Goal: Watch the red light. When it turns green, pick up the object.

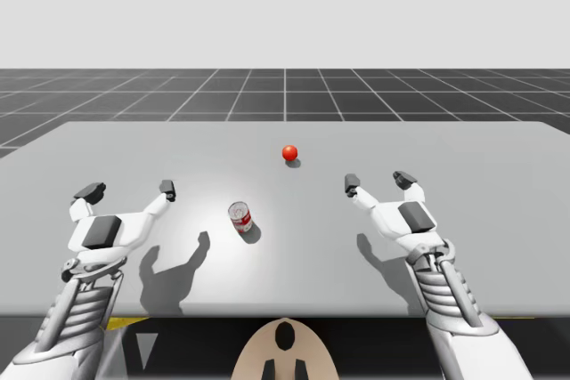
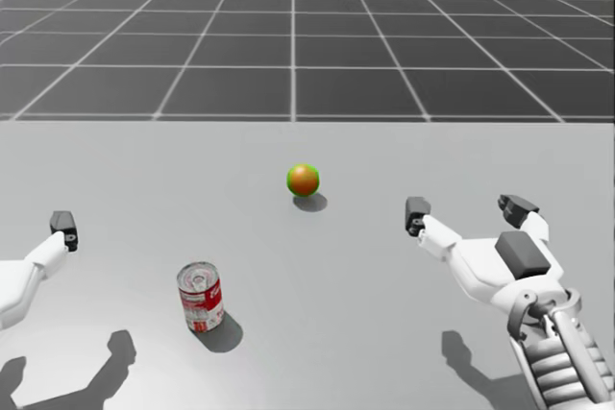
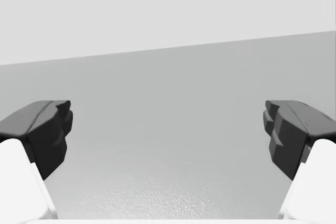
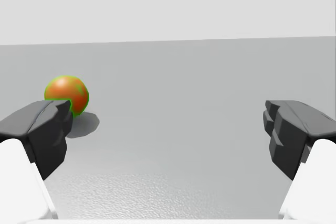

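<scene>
Nearest the table's (image 1: 499, 246) front edge, my left gripper (image 1: 128, 190) and my right gripper (image 1: 378, 181) are hovering low over the grey top. Each has its two fingers spread wide and is gripping nothing. In the left wrist view the dark fingertips (image 3: 47, 129) are framing bare table surface.

A little farther in, about midway between the front and far edges, the small red-and-white metal can (image 1: 240, 217) is standing upright with its long axis vertical. It is apart from both grippers. It is sitting left of the table's middle, ahead of my left gripper and off toward its inner side. That makes my left arm the nearer one, I judge, and it would be closing on the can's round sides.

Beyond the can, toward the far edge, the small signal ball (image 1: 289, 152) is resting on the table. Its colour is hard to settle. It is reading plain red in the high view, but orange-red with a green rim in the head view and the right wrist view, where a fingertip is covering its lower part. In the head view my left arm is cut off at the edge.
</scene>
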Robot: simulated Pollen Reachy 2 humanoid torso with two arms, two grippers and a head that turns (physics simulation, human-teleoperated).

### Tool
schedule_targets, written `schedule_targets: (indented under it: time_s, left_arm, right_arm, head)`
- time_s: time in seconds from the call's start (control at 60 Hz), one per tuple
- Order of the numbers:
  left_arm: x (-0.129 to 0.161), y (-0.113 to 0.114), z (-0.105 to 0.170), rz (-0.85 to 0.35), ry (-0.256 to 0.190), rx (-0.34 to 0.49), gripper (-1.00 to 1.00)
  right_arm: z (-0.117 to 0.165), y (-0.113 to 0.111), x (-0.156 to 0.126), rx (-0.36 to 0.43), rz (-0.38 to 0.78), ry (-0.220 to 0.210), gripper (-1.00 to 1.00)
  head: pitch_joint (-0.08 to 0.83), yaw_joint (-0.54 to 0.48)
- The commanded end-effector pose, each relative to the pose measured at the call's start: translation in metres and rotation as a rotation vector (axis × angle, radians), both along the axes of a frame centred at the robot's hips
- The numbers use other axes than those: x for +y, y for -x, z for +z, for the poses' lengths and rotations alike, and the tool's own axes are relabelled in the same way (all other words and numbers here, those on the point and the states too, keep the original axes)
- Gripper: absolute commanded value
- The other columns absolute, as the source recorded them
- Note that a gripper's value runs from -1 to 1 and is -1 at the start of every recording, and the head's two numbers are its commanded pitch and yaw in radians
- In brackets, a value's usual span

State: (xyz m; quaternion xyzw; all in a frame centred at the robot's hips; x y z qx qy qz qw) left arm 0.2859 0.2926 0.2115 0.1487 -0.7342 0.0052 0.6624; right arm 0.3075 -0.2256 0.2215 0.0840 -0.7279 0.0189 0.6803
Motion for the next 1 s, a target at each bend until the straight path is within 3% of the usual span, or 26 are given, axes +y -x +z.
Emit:
schedule_targets:
  time_s: [0.017,0.267,0.467,0.683,0.817,0.95,1.0]
  left_arm:
    - [0.000,0.000,0.000,-0.001,-0.001,0.001,-1.00]
    - [0.000,0.000,0.000,-0.001,-0.002,0.002,-1.00]
    - [-0.001,0.000,-0.001,-0.002,-0.007,0.000,-1.00]
    - [-0.002,-0.001,-0.002,-0.010,-0.011,0.003,-1.00]
    - [-0.003,0.000,-0.002,-0.044,0.022,0.022,-1.00]
    - [-0.016,0.004,0.002,-0.167,0.117,0.064,-1.00]
    - [-0.022,0.008,0.007,-0.206,0.102,0.068,-1.00]
  right_arm:
    - [-0.002,0.001,0.003,0.003,0.002,-0.013,-1.00]
    - [-0.001,0.001,0.004,0.003,0.004,-0.014,-1.00]
    - [-0.001,0.002,0.004,0.002,0.010,-0.013,-1.00]
    - [-0.001,0.003,0.005,0.005,0.017,-0.013,-1.00]
    - [-0.001,0.003,0.006,0.008,0.021,-0.012,-1.00]
    - [-0.002,0.002,0.007,0.014,0.018,-0.013,-1.00]
    - [-0.004,0.002,0.008,0.018,0.015,-0.011,-1.00]
  head:
    - [0.432,-0.04]
    - [0.464,-0.01]
    - [0.579,0.09]
    - [0.646,0.20]
    - [0.671,0.21]
    - [0.667,0.20]
    - [0.667,0.20]
